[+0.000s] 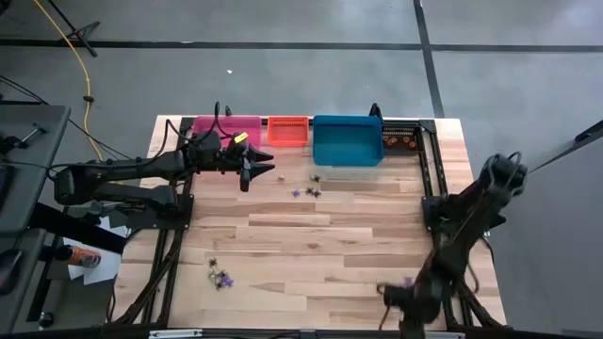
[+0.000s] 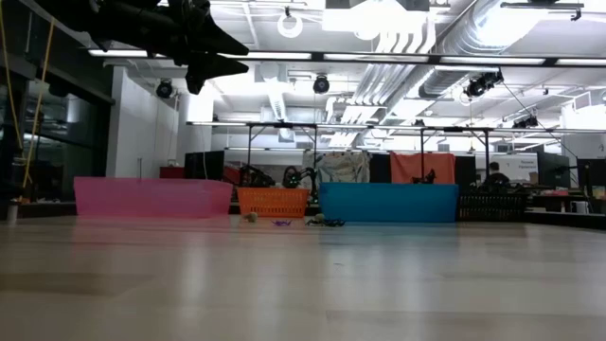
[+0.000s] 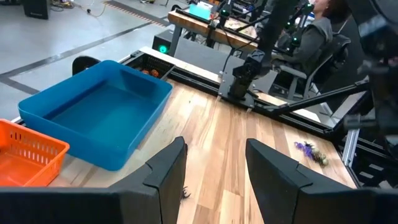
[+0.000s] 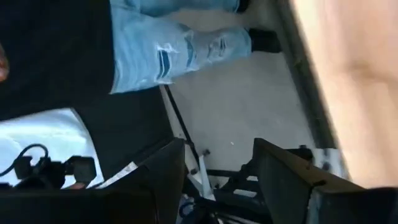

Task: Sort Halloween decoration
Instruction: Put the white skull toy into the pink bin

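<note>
The Halloween decoration lies as tiny trinkets on the wooden table: a purple and black cluster (image 1: 309,190) in front of the blue bin (image 1: 347,139), another cluster (image 1: 220,277) near the front left, and a purple piece (image 1: 407,281) at the front right. My left gripper (image 1: 262,171) hovers open above the table in front of the pink bin (image 1: 226,130) and the orange bin (image 1: 288,130), with nothing between its fingers (image 3: 168,168). My right gripper (image 1: 388,294) is at the near right edge, beside the purple piece, open and empty (image 4: 219,146).
Four bins line the far edge: pink, orange, blue and a black one (image 1: 400,139) at the far right. Black frame rails (image 1: 431,169) run along both sides of the table. A person in jeans (image 4: 180,43) stands just past the near right corner.
</note>
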You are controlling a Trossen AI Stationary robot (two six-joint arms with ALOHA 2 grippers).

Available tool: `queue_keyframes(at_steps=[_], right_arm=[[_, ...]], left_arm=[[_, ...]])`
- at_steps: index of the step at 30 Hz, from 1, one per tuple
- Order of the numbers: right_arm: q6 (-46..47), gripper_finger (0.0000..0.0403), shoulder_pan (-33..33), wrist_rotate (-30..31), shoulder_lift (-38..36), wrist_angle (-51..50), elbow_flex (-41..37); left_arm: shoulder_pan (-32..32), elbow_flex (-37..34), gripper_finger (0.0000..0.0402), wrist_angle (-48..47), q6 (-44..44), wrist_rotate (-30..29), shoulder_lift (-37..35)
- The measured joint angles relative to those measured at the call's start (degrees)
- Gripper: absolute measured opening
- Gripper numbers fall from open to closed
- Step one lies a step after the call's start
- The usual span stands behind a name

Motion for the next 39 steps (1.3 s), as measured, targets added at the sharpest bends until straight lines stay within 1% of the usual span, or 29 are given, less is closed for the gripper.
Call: queue_keyframes(at_steps=[3, 5, 9, 14, 16, 18, 20, 22, 23, 24, 27, 29, 30, 32, 36, 39], right_arm=[[1.7, 0.0185, 0.6, -0.2, 4.8, 3.9, 0.0], [2.5, 0.0185, 0.1, -0.2, 6.4, 5.0, 0.0], [3.4, 0.0185, -0.9, -0.2, 6.7, 6.3, 0.0], [8.1, 0.0185, -0.5, -0.3, 6.6, 11.9, 0.0], [6.6, 0.0185, -0.5, -0.9, 6.6, 12.5, 0.0], [5.2, 0.0185, -1.0, -3.1, 6.5, 9.7, 0.0], [5.2, 0.0185, -1.3, -5.3, 6.5, 4.0, 0.0], [4.7, 0.0185, -1.3, -6.2, 6.5, -4.9, 1.2], [3.6, 0.0185, -1.1, -5.6, 6.5, -9.3, 2.1], [2.2, 0.0185, -0.8, -3.9, 6.5, -12.9, 3.1], [-3.5, 0.0185, 0.6, 5.2, 6.6, -21.4, 6.2], [-7.3, 0.0185, 1.8, 10.4, 7.1, -23.7, 7.4], [-8.5, 0.0185, 2.4, 11.9, 7.4, -24.3, 7.5], [-10.2, 0.0185, 3.4, 12.1, 8.4, -24.9, 7.5], [-11.4, 0.0185, 4.3, 9.8, 11.3, -26.1, 7.5], [-11.0, 0.0185, 4.1, 10.3, 13.0, -27.3, 7.5]], left_arm=[[0.0, 0.0, 0.0154, 0.0, 0.0, 0.0, 0.0], [0.0, 0.0, 0.0154, 0.0, 0.0, 0.0, 0.0], [0.0, 0.0, 0.0154, -0.1, 0.0, 0.0, 0.0], [0.0, 0.0, 0.0154, -0.2, 0.0, 0.0, 0.0], [0.0, 0.0, 0.0154, -0.2, 0.0, 0.0, 0.0], [0.0, 0.0, 0.0154, -0.2, 0.0, 0.0, 0.0], [0.0, 0.0, 0.0154, -0.3, 0.0, 0.0, 0.0], [0.0, 0.0, 0.0154, -0.3, 0.0, 0.0, 0.0], [0.0, 0.0, 0.0154, -0.3, 0.0, 0.0, 0.0], [0.0, 0.0, 0.0154, -0.4, 0.0, 0.0, 0.0], [0.0, 0.0, 0.0154, -0.5, 0.0, 0.0, 0.0], [0.0, 0.0, 0.0154, -0.6, 0.0, 0.0, 0.0], [0.0, 0.0, 0.0154, -0.6, 0.0, 0.0, 0.0], [0.0, 0.0, 0.0154, -0.6, 0.0, 0.0, 0.0], [0.0, 0.0, 0.0154, -0.7, 0.0, -0.1, 0.0], [0.0, 0.0, 0.0154, -0.7, 0.0, -0.1, 0.0]])
